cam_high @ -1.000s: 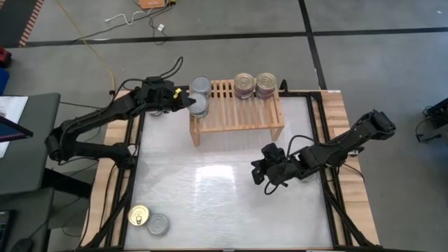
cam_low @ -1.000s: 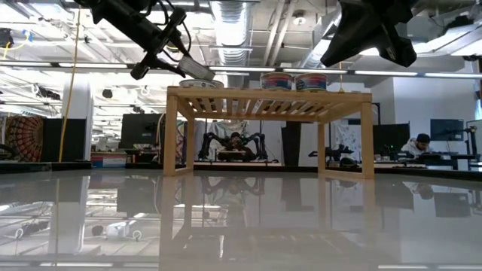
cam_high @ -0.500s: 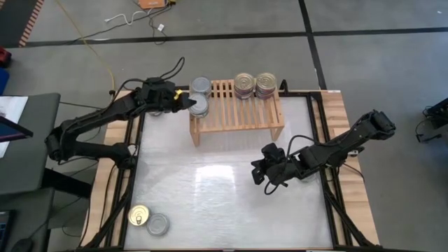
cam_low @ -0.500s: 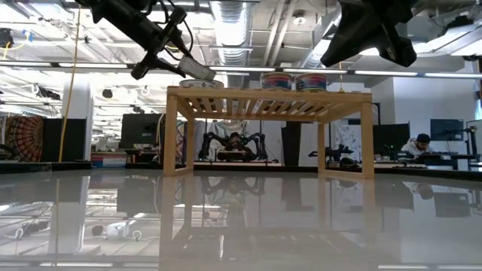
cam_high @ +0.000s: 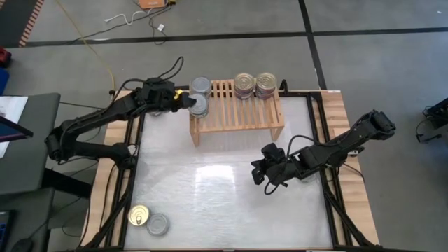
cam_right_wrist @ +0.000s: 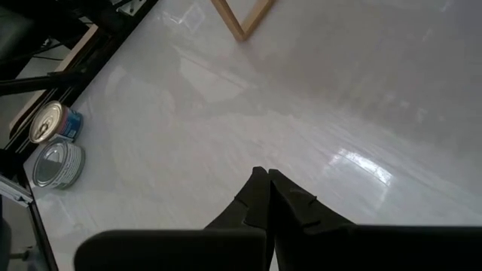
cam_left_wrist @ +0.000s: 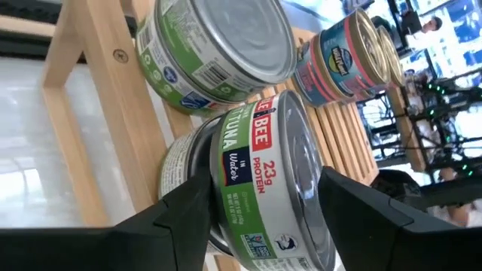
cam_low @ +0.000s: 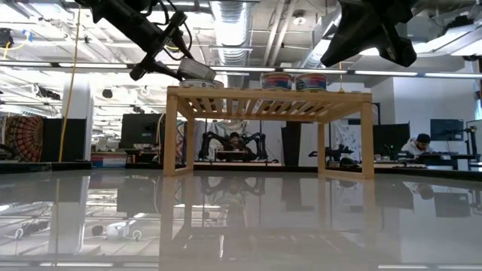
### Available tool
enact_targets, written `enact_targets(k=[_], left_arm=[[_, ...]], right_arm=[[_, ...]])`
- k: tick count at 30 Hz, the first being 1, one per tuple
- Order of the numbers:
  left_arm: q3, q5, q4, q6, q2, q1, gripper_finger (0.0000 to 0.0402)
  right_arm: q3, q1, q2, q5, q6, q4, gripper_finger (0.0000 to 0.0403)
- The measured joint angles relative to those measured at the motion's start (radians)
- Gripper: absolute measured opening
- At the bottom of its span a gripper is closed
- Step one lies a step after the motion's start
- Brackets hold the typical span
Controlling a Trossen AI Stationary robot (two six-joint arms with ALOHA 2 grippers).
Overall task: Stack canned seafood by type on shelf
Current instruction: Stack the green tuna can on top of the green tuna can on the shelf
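Note:
The light-wood shelf (cam_high: pixel 238 115) stands at the table's far side. On its left end are a green-labelled tin (cam_left_wrist: pixel 218 53) and, nearer, a silver-topped tuna tin (cam_left_wrist: pixel 271 173) lying on another tin (cam_low: pixel 199 84). My left gripper (cam_left_wrist: pixel 263 218) comes from the left, open, one finger on each side of the tuna tin. Two stacks of pink-and-blue tins (cam_high: pixel 244 85) (cam_high: pixel 265 85) stand at the shelf's far edge. A gold-lidded tin (cam_high: pixel 140 215) and a silver one (cam_high: pixel 159 225) sit on the table's near left corner. My right gripper (cam_high: pixel 259 178) hangs shut over the table's right half. My left gripper's fingers (cam_left_wrist: pixel 188 214) stand close beside the tuna tin's side wall (cam_left_wrist: pixel 241 188), slanting down from the table's left. I cannot tell whether they touch it. The tin lies a little tilted on the tin below.
The shelf's slatted middle and near right part (cam_high: pixel 259 115) are bare. The white table surface (cam_high: pixel 210 189) lies open between the shelf and the two near-left tins. Cables and the table's wooden frame (cam_high: pixel 343 140) run along its sides.
My left gripper's fingers have parted a little around the tuna tin, and more of the tin now shows in the low view. The arm itself has stayed where it was.

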Motion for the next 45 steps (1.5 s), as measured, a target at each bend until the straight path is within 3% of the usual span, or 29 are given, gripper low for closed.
enact_targets(k=[26, 34, 45], left_arm=[[0.0, 0.027, 0.003, 0.42, 0.0, -0.009, 0.0226], [0.0, -0.004, 0.002, 0.245, 0.0, -0.01, 0.0226], [0.002, -0.021, 0.011, 0.304, -0.002, -0.014, 0.0226]], right_arm=[[0.0, -0.011, 0.0, 0.0, 0.0, 0.0, 0.0027], [0.0, -0.024, 0.0, 0.0, 0.0, -0.012, 0.0027], [0.0, -0.043, 0.0, 0.001, -0.002, -0.016, 0.0027]])
